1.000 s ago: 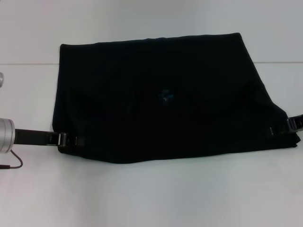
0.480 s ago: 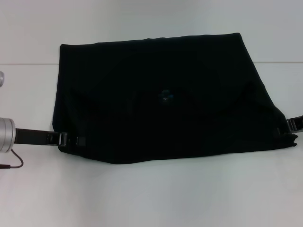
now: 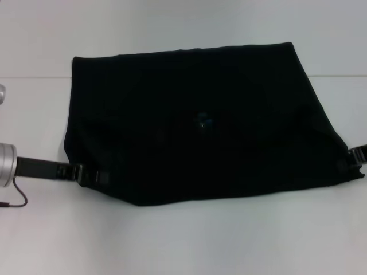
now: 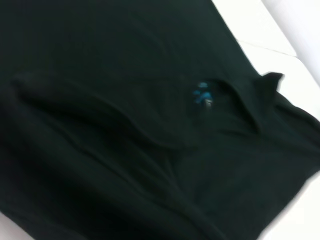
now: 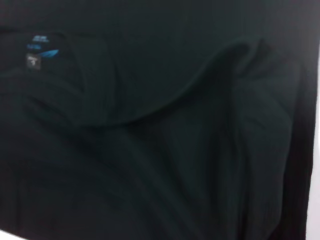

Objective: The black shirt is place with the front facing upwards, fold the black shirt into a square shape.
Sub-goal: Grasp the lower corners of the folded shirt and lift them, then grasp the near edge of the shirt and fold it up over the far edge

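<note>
Black shirt (image 3: pixel 200 120) spread across the middle of the white table (image 3: pixel 183 240), already doubled over into a wide, roughly four-sided shape, narrower along the far edge and wider toward the near edge. Far edge fairly straight; near edge sagging unevenly, lowest left of centre. Small blue neck label (image 3: pixel 202 120) visible near the middle of the cloth, also seen in the left wrist view (image 4: pixel 202 95) beside a curved fold line, and in the right wrist view (image 5: pixel 41 51) at one corner of the picture. Soft ridges and creases running through the fabric in both wrist views. No lettering to be seen on the upper face. Left gripper (image 3: pixel 92 175) at the near-left corner of the shirt, its dark fingers reaching in from the left along the table and meeting the cloth edge; appears pinched on that corner, with a fingertip showing on top of the fabric. Silver wrist section and a thin cable trailing at the far left of the head view. Right gripper (image 3: pixel 356 156) at the near-right corner, only partly in frame at the right edge, touching the shirt's corner; fingers too hidden by cloth and frame edge to tell whether wide or narrow. Table seam line running left to right behind the shirt's far half.
</note>
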